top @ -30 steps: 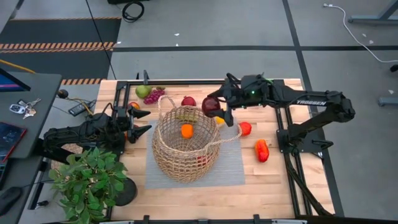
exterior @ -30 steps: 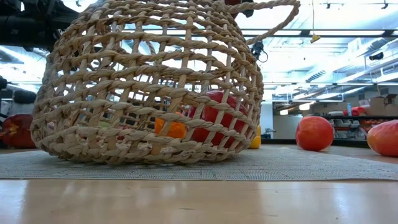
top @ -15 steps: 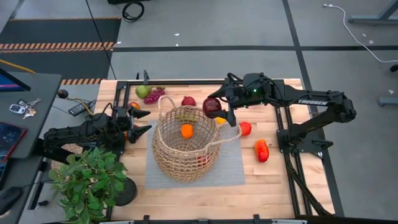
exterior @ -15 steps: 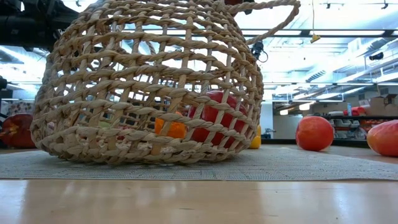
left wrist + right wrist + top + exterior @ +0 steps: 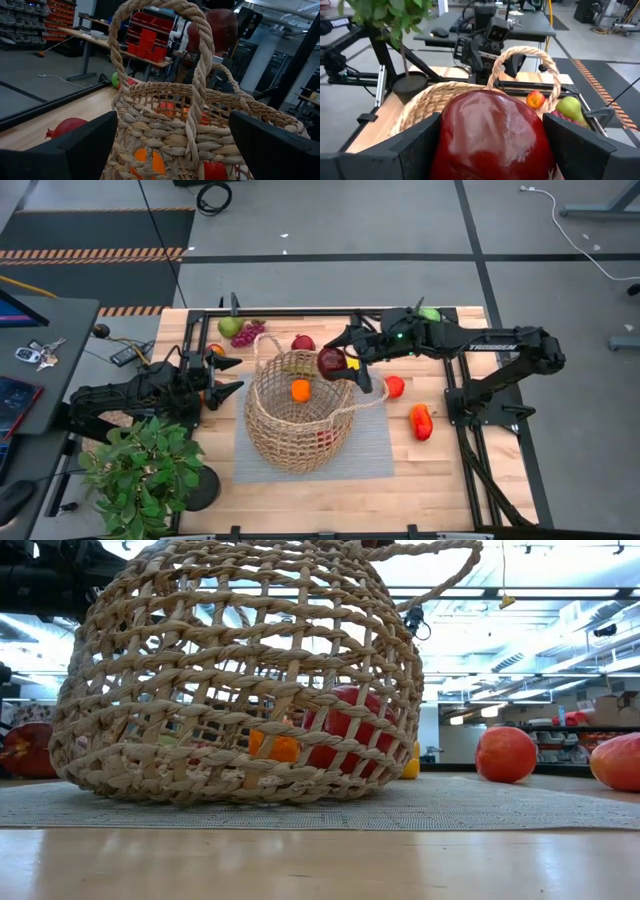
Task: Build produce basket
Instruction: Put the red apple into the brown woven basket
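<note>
The tan wicker basket (image 5: 298,412) stands on a grey mat (image 5: 375,445) at the table's middle, and also shows in the low view (image 5: 240,680). It holds an orange piece (image 5: 300,390), a yellow-green piece (image 5: 296,364) and a red piece (image 5: 345,730). My right gripper (image 5: 340,366) is shut on a dark maroon fruit (image 5: 331,363) over the basket's far right rim. My left gripper (image 5: 227,376) is open and empty, just left of the basket, facing its loop handle (image 5: 200,75). A green pear (image 5: 230,327), purple grapes (image 5: 248,333) and a red fruit (image 5: 303,342) lie behind the basket. My right gripper pinches the maroon fruit by two opposite sides (image 5: 445,135) between its two fingers. The fingers come from the table's right, roughly level. The fruit is lifted clear, above the basket's rim.
A red-orange fruit (image 5: 394,386), a red pepper-like piece (image 5: 421,421) and a yellow piece (image 5: 352,365) lie right of the basket. A green piece (image 5: 429,313) is at the far right edge. A potted plant (image 5: 140,470) stands at the near left corner.
My right gripper has gone toward the table's left and a little toward the near edge with the maroon fruit, from beside the basket's far right to over its rim. This has uncovered a green piece at the far edge.
</note>
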